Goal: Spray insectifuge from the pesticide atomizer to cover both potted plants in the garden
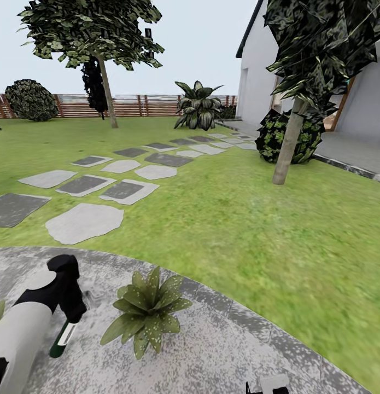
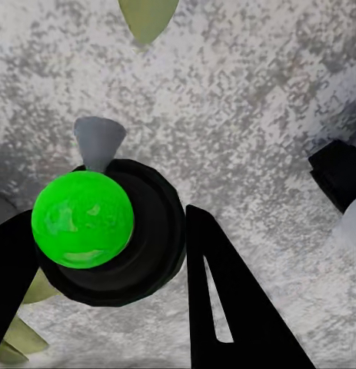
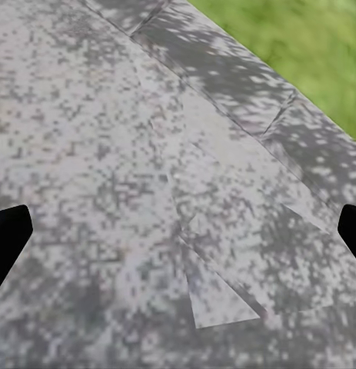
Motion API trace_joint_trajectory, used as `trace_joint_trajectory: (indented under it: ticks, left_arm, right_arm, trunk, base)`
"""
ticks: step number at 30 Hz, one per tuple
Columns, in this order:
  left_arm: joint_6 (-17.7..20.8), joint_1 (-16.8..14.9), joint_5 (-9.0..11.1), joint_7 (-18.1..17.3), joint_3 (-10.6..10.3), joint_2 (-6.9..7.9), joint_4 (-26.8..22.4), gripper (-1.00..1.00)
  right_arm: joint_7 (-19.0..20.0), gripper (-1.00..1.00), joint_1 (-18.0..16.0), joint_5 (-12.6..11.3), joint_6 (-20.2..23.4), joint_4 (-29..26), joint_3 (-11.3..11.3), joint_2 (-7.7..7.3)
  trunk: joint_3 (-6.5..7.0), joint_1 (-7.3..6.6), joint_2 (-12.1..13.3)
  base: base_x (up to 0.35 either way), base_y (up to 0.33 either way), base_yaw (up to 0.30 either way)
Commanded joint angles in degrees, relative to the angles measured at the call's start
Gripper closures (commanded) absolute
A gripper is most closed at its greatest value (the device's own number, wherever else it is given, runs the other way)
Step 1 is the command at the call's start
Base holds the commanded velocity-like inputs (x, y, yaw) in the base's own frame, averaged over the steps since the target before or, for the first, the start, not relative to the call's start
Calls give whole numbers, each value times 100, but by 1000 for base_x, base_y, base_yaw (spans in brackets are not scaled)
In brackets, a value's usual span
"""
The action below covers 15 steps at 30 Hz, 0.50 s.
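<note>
Left wrist view | left fingers (image 2: 224, 292) clamp pesticide atomizer (image 2: 108, 231) | right fingers (image 3: 8, 238) spread wide, holding nothing

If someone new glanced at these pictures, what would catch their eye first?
Probably the speckled potted plant on the grey patio, low in the head view. Just beside it, the left gripper holds the pesticide atomizer. In the left wrist view, the atomizer's vivid green top sits between the black fingers.

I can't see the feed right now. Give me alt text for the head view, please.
The left gripper holds the pesticide atomizer above the grey patio beside a speckled potted plant. Beyond lie lawn, stepping stones, trees, a wooden fence and a white house.
</note>
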Motion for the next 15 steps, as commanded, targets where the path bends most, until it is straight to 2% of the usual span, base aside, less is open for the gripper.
trace_joint_trajectory:
  ticks: [1,3,6,8,9,12,15]
  left_arm:
    - [40,0,-38,-48,16,4,-7,100]
    - [32,8,-26,-48,10,-35,-8,100]
    - [48,4,-26,-48,43,-368,-47,100]
    - [64,4,-22,-48,62,-430,-68,100]
    - [65,4,-19,-48,65,-435,-72,100]
    - [27,-4,302,-48,262,-347,-78,100]
    - [-4,-1,455,-48,419,-88,-52,100]
  right_arm:
    - [-60,-100,-4,60,2,6,17,1]
    - [-60,-100,-4,62,4,6,17,1]
    - [-60,-100,-4,65,3,6,17,1]
    - [-60,-100,-4,64,1,6,17,1]
    - [-60,-100,-4,66,2,6,17,1]
    - [-60,-100,-4,68,1,6,17,1]
    - [-60,-100,-4,69,1,6,17,1]
  trunk:
    - [-5,-1,-2]
    - [-5,-1,-2]
    - [-5,-1,-2]
    - [-5,-1,-2]
    - [-5,-1,-2]
    - [-5,-1,-2]
    - [-5,-1,-2]
  base:
    - [0,0,0]
    - [0,0,0]
    - [0,0,0]
    - [0,0,0]
    - [0,0,0]
    - [0,0,0]
    - [0,0,0]
